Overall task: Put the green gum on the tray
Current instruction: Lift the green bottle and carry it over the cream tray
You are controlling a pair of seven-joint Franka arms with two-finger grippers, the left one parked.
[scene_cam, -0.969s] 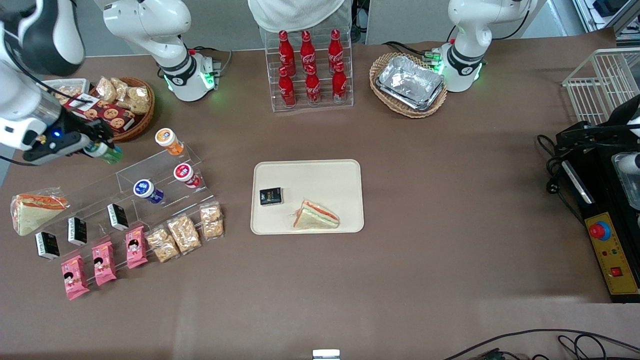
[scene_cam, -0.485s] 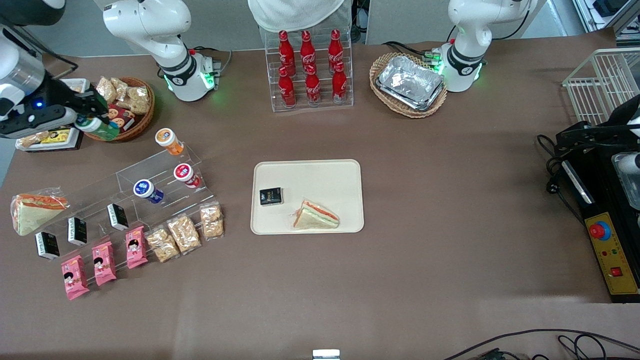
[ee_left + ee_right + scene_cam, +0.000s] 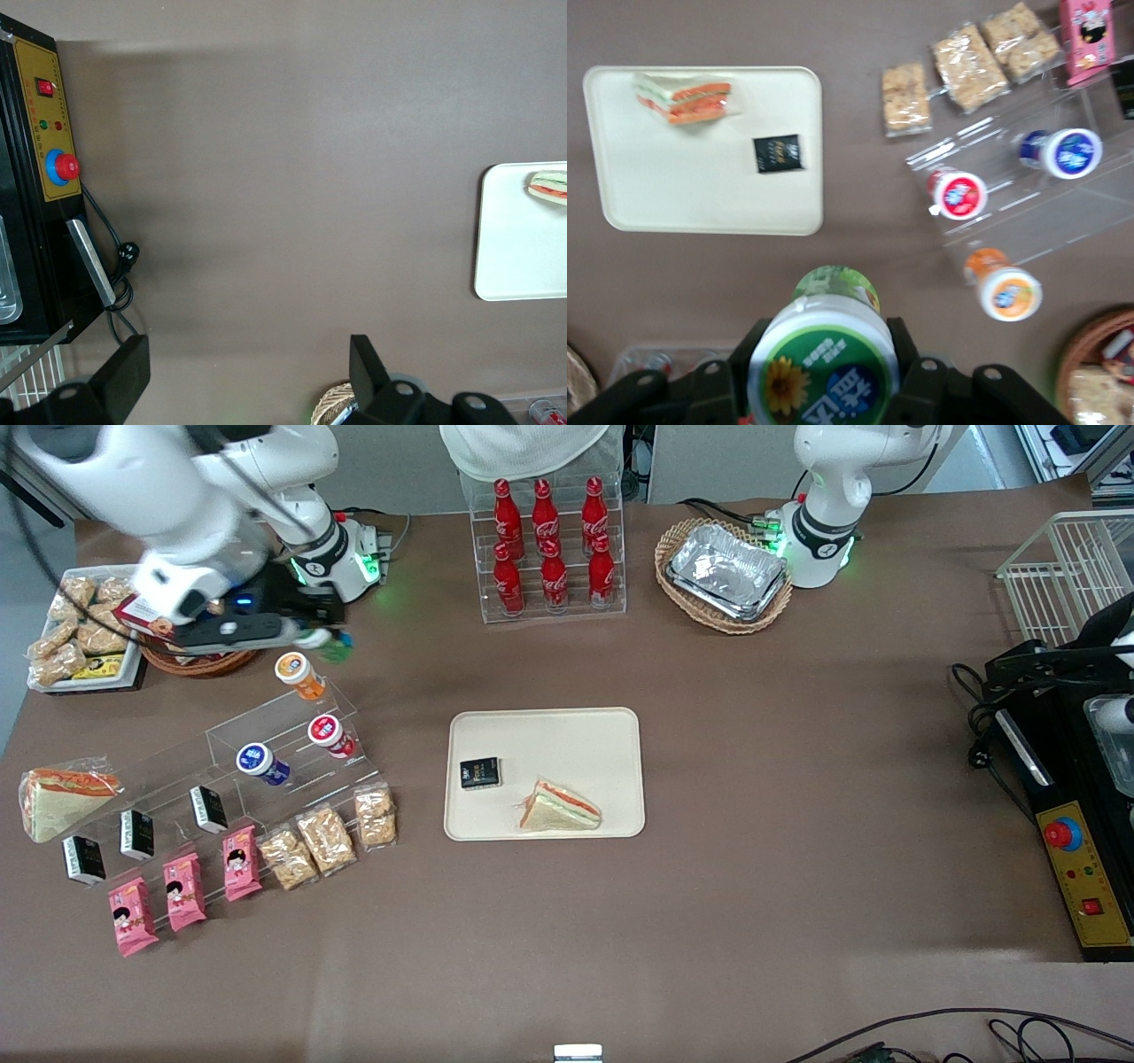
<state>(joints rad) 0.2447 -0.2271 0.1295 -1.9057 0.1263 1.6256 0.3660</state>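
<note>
My right gripper [image 3: 321,640] is shut on the green gum [image 3: 330,646], a small green bottle with a white lid; it hangs in the air just above the orange bottle [image 3: 299,676], farther from the front camera than the tray. In the right wrist view the gum [image 3: 825,361] fills the space between the black fingers [image 3: 917,372], its green-labelled lid facing the camera. The cream-beige tray [image 3: 611,731] lies mid-table and holds a black packet [image 3: 479,772] and a wrapped sandwich [image 3: 559,808]. It also shows in the right wrist view [image 3: 656,186].
A clear stepped rack [image 3: 221,735] holds orange, red [image 3: 330,735] and blue [image 3: 260,763] bottles, with snack packs [image 3: 328,837] in front. A wicker snack basket [image 3: 199,660] sits under the arm. A cola bottle rack [image 3: 549,545] and a foil-tray basket [image 3: 726,574] stand farther back.
My right gripper has carried the green gum from the table's working-arm end, above the snack basket, sideways toward the middle, and now hangs above the orange bottle.
</note>
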